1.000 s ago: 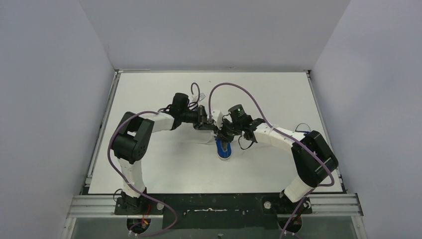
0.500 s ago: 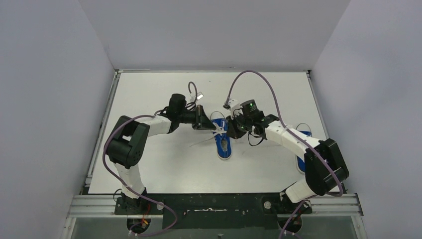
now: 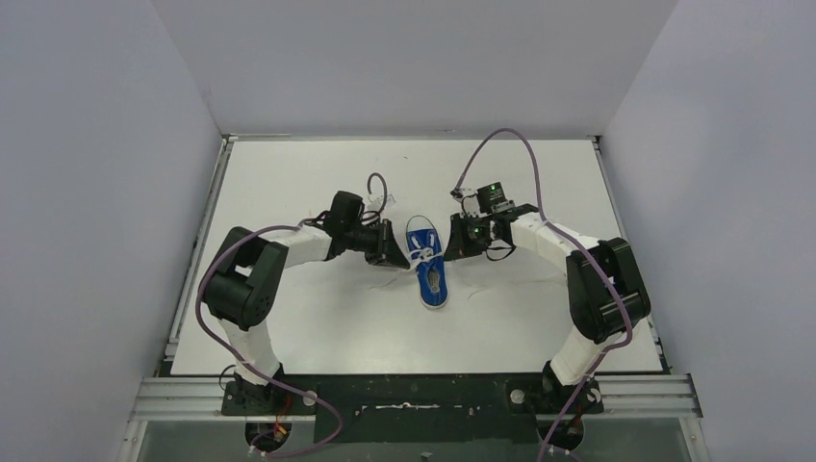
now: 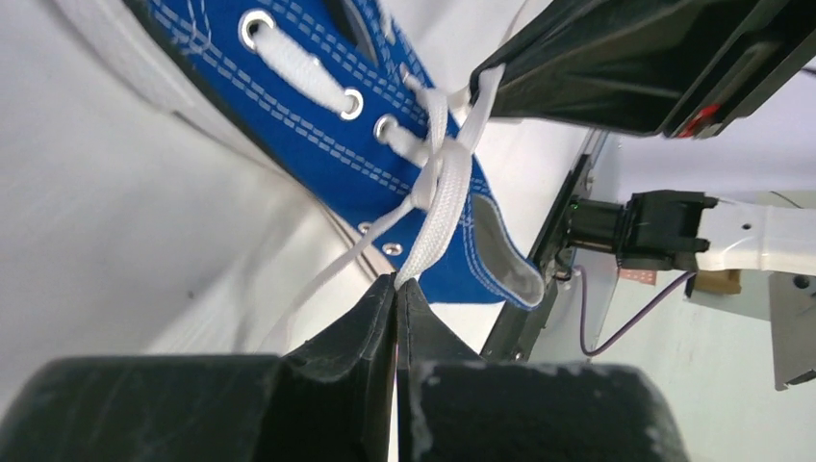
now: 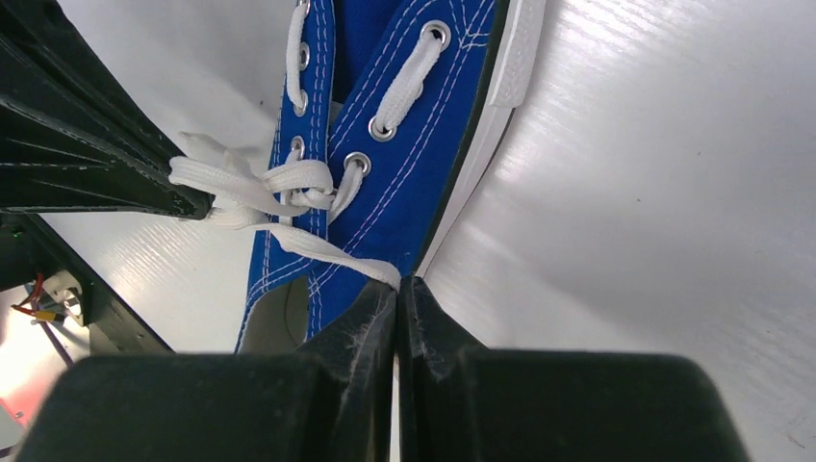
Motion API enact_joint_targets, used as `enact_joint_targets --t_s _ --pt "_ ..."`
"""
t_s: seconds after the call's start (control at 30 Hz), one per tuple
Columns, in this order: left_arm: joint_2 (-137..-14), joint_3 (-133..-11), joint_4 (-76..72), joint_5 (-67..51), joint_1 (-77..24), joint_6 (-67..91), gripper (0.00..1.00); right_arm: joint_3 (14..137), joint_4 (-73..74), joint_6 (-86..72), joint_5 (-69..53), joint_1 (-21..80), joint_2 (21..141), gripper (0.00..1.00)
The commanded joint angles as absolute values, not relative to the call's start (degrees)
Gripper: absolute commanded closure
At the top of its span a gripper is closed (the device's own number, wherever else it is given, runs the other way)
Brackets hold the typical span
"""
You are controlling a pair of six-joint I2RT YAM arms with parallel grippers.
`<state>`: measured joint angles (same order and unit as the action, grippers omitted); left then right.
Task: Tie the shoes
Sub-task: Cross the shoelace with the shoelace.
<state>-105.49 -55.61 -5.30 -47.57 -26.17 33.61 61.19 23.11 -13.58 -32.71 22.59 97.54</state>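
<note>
Your arms have pulled apart, uncovering the shoe (image 3: 430, 279). Only the wrist views show your left gripper (image 4: 396, 286) and right gripper (image 5: 397, 286) each clamped on a lace (image 4: 438, 207).

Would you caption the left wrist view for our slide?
Left gripper shut on a white lace of the blue sneaker.

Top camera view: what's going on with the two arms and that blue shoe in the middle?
Both arms are working on one blue shoe lying on the table. The left gripper is shut on the left lace, and the right gripper is shut on the right lace. Both laces run fairly tight from a crossing over the tongue, so it looks like a bow is being cinched. No finished bow shows.
</note>
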Motion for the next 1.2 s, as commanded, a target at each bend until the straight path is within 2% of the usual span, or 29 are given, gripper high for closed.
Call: enact_joint_targets --t_s 0.0,0.1,0.17,0.3,0.37,0.5,0.57,0.67,0.77,0.87,0.97,1.13,1.17 --pt "-100.5 -58.8 2.8 -46.4 -26.6 25.3 1.0 63.8 21.6 -13.6 -36.9 21.9 97.2 0.99" --pt "-98.9 -62.3 8.7 -44.3 -27.6 19.0 0.88 63.3 22.2 -12.4 -38.0 21.8 96.7 0.99" --pt "-99.2 -63.8 8.2 -44.8 -27.5 19.0 0.74 62.8 22.3 -12.0 -38.5 21.9 96.1 1.0" --pt "-101.5 -67.1 6.8 -44.1 -27.7 19.9 0.53 62.3 22.1 -12.3 -38.7 21.9 95.2 1.0" --pt "-102.5 -68.3 5.4 -42.5 -28.0 20.8 0.37 62.4 22.2 -12.4 -38.8 21.9 95.5 1.0" --pt "-106.7 -74.1 7.3 -39.8 -28.8 21.1 0.31 62.3 22.0 -12.5 -39.2 22.0 95.5 1.0" --pt "-109.1 -76.6 9.0 -39.9 -29.1 21.2 0.32 62.2 22.0 -12.5 -39.1 21.9 95.2 1.0" --pt "-112.2 -79.5 10.9 -41.0 -29.7 20.8 0.45 62.2 22.3 -11.8 -39.0 21.9 95.3 1.0" --pt "-112.5 -79.8 11.0 -39.8 -29.8 20.7 0.49 62.2 22.7 -11.3 -39.3 22.0 95.3 1.0" --pt "-112.2 -80.2 14.1 -36.7 -29.6 20.2 0.66 61.5 22.9 -11.0 -39.2 21.9 94.9 1.0" --pt "-111.2 -79.3 14.3 -36.7 -29.4 19.9 0.74 60.3 24.0 -10.8 -39.4 21.9 94.1 1.0" --pt "-107.7 -75.4 9.8 -37.3 -29.4 22.8 0.98 59.8 29.6 -9.5 -37.7 21.7 93.9 1.0" --pt "-107.0 -75.0 9.7 -37.3 -29.4 23.2 1.0 59.8 30.5 -9.4 -37.3 21.6 94.0 1.0"
